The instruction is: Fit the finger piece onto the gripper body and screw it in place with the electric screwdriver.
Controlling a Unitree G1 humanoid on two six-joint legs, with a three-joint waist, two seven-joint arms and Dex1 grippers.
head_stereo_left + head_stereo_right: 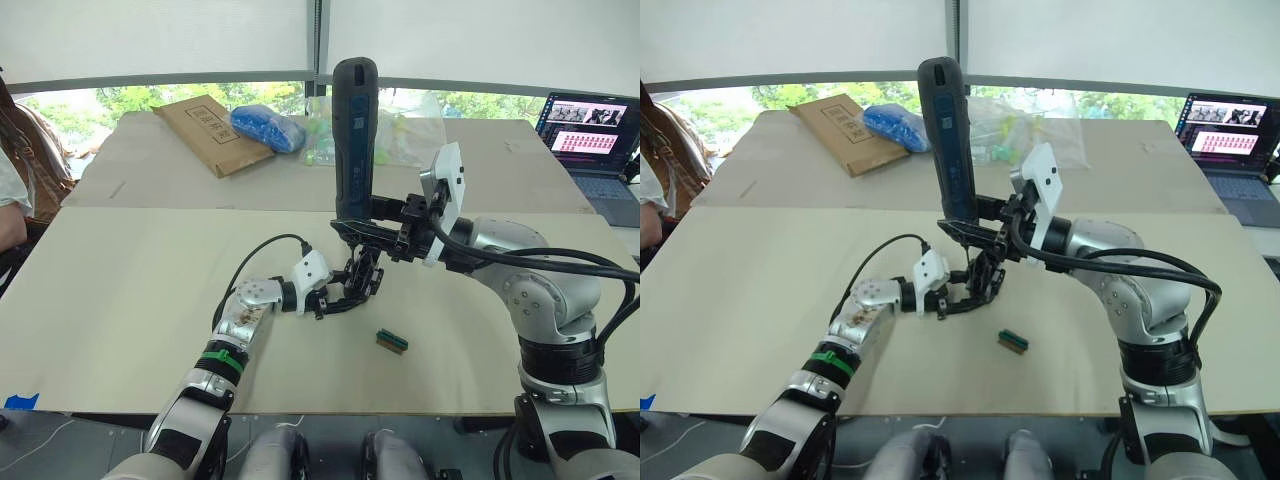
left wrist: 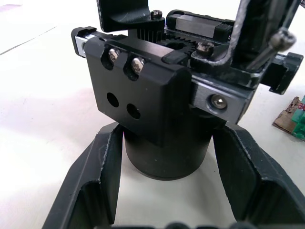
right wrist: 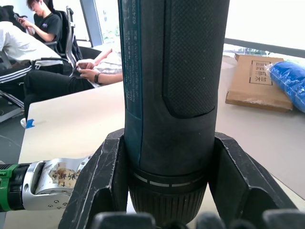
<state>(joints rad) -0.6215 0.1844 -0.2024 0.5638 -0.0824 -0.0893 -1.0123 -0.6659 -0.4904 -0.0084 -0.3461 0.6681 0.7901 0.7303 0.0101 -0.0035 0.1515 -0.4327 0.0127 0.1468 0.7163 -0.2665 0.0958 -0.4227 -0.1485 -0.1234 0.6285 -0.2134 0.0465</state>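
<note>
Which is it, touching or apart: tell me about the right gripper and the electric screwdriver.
Touching. The right wrist view shows the right gripper with both black fingers pressed against the barrel of the electric screwdriver, no gap either side.

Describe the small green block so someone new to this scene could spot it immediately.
Start at the near beige table, where the left gripper holds the gripper body. Just toward the robot's right of that, lying alone on bare tabletop, is the small green block, the only green piece there.
</note>
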